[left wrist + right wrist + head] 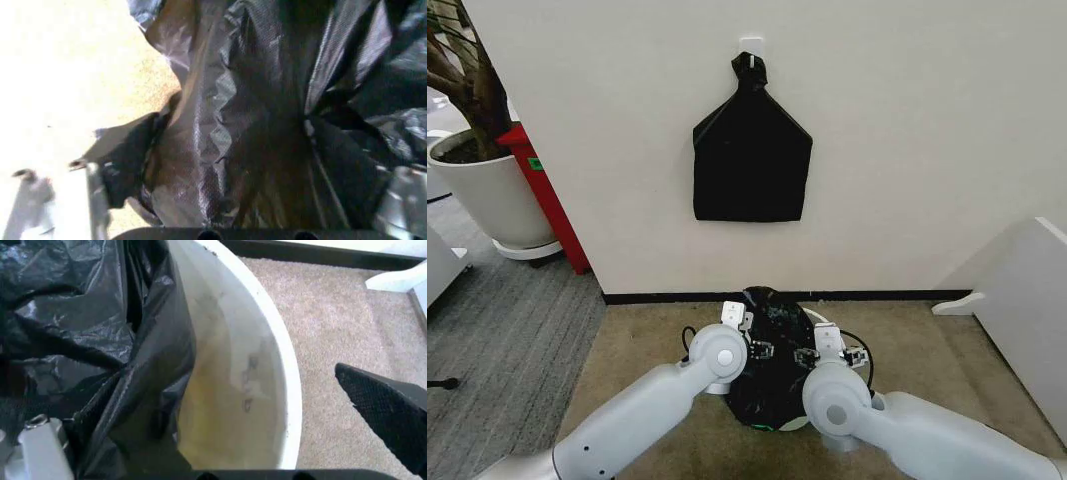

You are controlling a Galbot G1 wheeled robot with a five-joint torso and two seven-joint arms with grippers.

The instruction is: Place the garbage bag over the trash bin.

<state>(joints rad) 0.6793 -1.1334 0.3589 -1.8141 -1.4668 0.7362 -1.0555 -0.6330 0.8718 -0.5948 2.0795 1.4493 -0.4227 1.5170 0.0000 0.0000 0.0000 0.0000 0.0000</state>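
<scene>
My two arms reach down together over the trash bin, which stands on the tan carpet just in front of the wall's black baseboard. The garbage bag is bunched over the bin's top between my wrists, a crinkled glossy black heap that hides most of the bin in the head view; a sliver of pale rim peeks out near my right forearm.

My left gripper sits at the bag's left side. In the left wrist view the black plastic runs in long folds between my fingers, with one metal finger against a flap of the bag and carpet showing bright beyond it. This gripper is not yet clamped on the film; it is still wide open and closing.

My right gripper is at the bag's right side. The right wrist view shows the bin's cream inner wall bare, with the bag hanging inside along one side of it. My fingers stand spread: the black textured pad hangs outside the rim over the carpet, well apart from the metal finger that lies among the bag's folds inside.

On the wall above hangs a flat black bundle from a white hook.
</scene>
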